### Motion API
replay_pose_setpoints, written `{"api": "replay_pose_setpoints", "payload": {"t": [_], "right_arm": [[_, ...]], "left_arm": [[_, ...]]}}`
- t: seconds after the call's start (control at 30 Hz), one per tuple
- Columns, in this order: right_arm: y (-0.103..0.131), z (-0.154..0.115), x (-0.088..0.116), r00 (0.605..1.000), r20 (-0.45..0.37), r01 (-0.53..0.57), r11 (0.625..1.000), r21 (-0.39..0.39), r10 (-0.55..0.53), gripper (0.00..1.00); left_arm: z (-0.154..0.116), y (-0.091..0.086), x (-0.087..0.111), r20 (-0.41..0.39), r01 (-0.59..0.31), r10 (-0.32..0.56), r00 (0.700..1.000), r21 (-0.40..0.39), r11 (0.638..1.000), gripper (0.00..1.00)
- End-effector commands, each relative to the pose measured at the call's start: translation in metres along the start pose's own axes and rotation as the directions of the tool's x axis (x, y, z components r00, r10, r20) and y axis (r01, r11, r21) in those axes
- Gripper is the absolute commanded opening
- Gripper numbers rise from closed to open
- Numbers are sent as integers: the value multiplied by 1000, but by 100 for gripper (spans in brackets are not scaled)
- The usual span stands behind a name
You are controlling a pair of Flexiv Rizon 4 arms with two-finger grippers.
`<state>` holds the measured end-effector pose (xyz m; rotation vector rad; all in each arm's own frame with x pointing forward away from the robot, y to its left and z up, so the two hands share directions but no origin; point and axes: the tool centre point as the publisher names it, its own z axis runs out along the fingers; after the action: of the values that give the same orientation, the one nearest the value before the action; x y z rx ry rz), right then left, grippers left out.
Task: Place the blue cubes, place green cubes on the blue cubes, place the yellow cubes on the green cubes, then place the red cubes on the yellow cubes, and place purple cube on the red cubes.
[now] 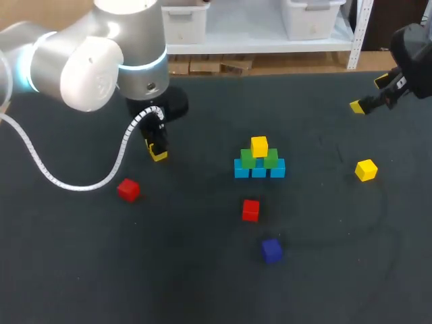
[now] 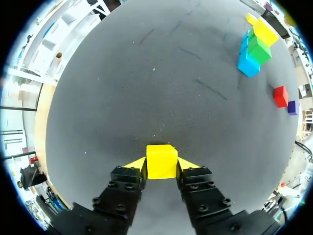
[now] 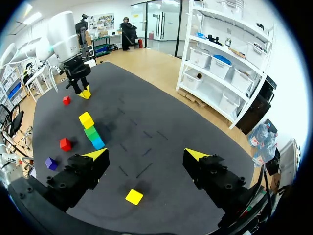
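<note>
Dark grey bench (image 1: 202,290), matte, seen from above and behind. Near centre: three blue cubes (image 1: 259,170) side by side in a touching row; two green cubes (image 1: 248,160) set on top of them; one stacked yellow cube (image 1: 259,145) centred on the green pair. Places below given by clock face around the blue cubes, head view. At 6 o'clock, near but apart: nearer red cube (image 1: 250,210), flat on the bench. Further out on the same line, slightly toward 5 o'clock: purple cube (image 1: 272,250), alone, touching nothing. At 8 o'clock, well apart: second red cube (image 1: 128,190). At 3 o'clock, well apart: loose yellow cube (image 1: 366,169), flat on the bench. At 9 o'clock, well apart: left hand (image 2: 162,165), low over the bench, both yellow tips pressed against opposite faces of the held yellow cube (image 2: 162,159); contact between this cube and the bench not possible to tell. Blue, green and yellow layers visible ahead of that hand at about 1 o'clock in the left wrist view. At 2 o'clock, toward the far right of the bench: right hand (image 3: 145,155), raised, fingers spread wide, nothing between them; loose yellow cube on the bench below the gap, untouched.
</note>
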<state>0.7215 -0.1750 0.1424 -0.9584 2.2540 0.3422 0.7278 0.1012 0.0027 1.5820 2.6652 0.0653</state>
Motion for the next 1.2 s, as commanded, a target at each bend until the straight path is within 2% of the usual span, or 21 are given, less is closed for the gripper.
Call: {"api": "replay_pose_setpoints", "payload": {"t": [0.03,0.2,0.4,0.63,0.83,1.0,1.2], "right_arm": [[0,0,0,1000,1,0,1000,-2,0,100],[0,0,0,1000,1,0,1000,-2,0,100],[0,0,0,1000,1,0,1000,-2,0,100],[0,0,0,1000,1,0,1000,-2,0,100],[0,0,0,1000,1,0,1000,-2,0,100],[0,0,0,1000,1,0,1000,-2,0,100],[0,0,0,1000,1,0,1000,-2,0,100]], "left_arm": [[-20,-9,-4,44,-21,20,999,11,1000,0],[-58,-24,-22,133,-98,92,987,38,994,0],[-89,-58,-50,176,-252,229,957,121,960,0],[-91,-88,-83,151,-368,343,927,189,910,0],[-91,-102,-103,143,-384,360,922,232,894,0],[-90,-112,-112,112,-403,387,915,260,878,0],[-81,-115,-116,73,-416,413,908,270,868,0]]}}
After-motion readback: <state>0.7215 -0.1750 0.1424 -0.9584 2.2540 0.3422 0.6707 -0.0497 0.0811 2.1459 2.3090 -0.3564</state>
